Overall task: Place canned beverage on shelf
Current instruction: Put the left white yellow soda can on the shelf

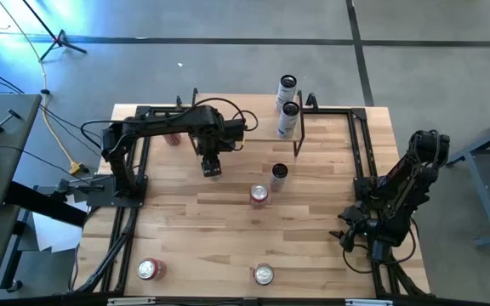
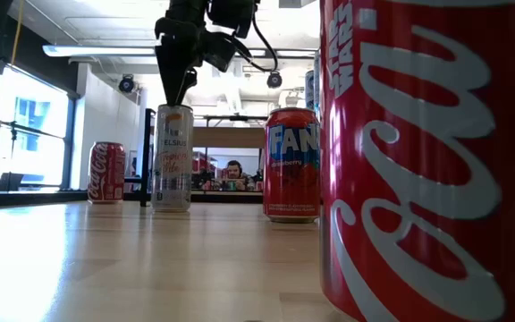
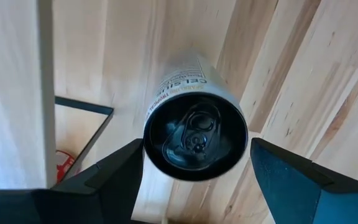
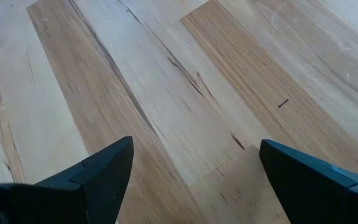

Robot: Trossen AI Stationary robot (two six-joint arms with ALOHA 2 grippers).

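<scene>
A white Celsius can with a black top [image 3: 194, 134] stands upright on the wooden table; it also shows in the low view [image 2: 172, 159]. My left gripper [image 3: 194, 163] is open and points down just above this can's top, one finger on either side of the rim. In the high view my left gripper [image 1: 211, 166] hides the can. The shelf [image 1: 284, 133] stands at the table's far edge with two white cans [image 1: 289, 112] on it. My right gripper [image 4: 191, 168] is open over bare wood near the table's right edge [image 1: 353, 238].
A red Fanta can [image 1: 259, 196] and a dark-topped can [image 1: 279, 172] stand right of my left gripper. A red can [image 1: 173, 138] stands under the left arm. Two red Coca-Cola cans [image 1: 150, 269] [image 1: 264, 274] stand near the front edge. Black rails frame the table.
</scene>
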